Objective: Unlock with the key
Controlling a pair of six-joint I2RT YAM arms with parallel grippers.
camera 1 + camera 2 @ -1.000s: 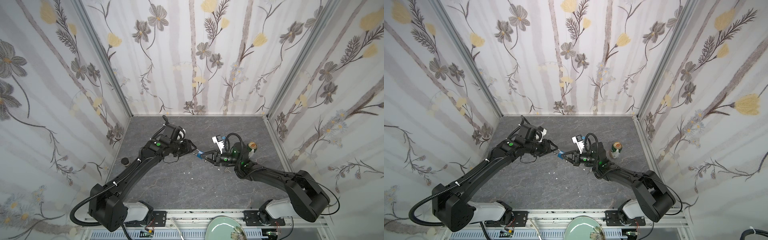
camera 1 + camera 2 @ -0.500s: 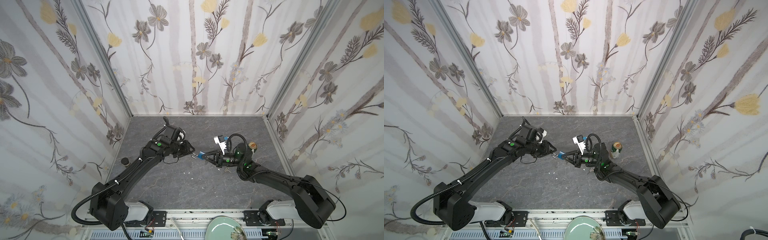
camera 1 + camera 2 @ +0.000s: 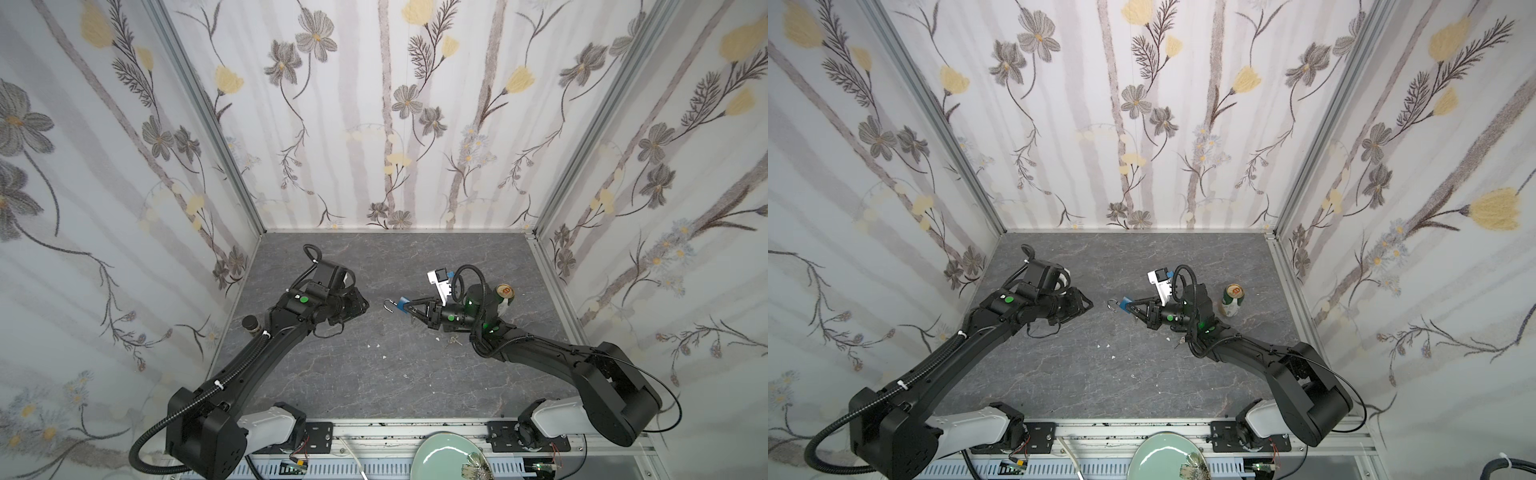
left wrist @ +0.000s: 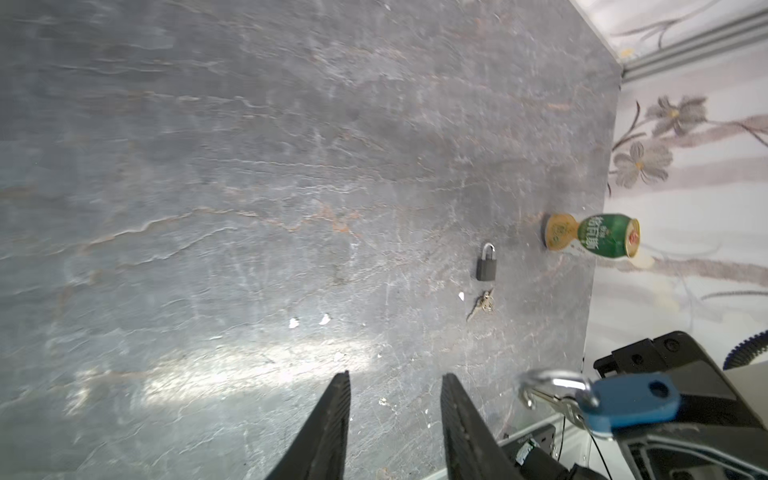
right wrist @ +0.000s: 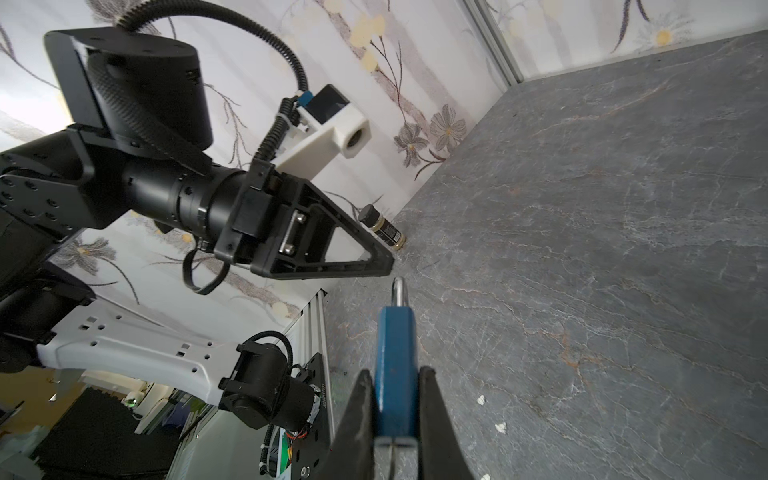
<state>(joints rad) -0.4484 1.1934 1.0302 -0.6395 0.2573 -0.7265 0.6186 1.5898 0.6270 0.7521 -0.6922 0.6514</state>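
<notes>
In both top views the right gripper [image 3: 409,308] held a blue padlock [image 3: 402,308] clear of the table [image 3: 374,395], jaws clamped on its body. The shackle pointed at the left gripper [image 3: 365,305], which hung near but apart. A bunch of keys [image 3: 453,340] lay on the table beneath the right arm, near an upright can [image 3: 503,293].

The left wrist view showed the left gripper's fingers [image 4: 332,415] partly spread with nothing between them. Beyond them, the keys [image 4: 484,305] lay just beside a second, dark padlock [image 4: 486,266].

The right wrist view showed the blue padlock [image 5: 395,345] with its base buried between the fingers. Whether a key sat in it could not be told there, but the top views showed the shackle sprung.

Neither gripper appeared to hold a key, but the blue padlock was already open, so the job looked to be past the fetching stage. The left gripper would likely not need to descend on the keys.
</notes>
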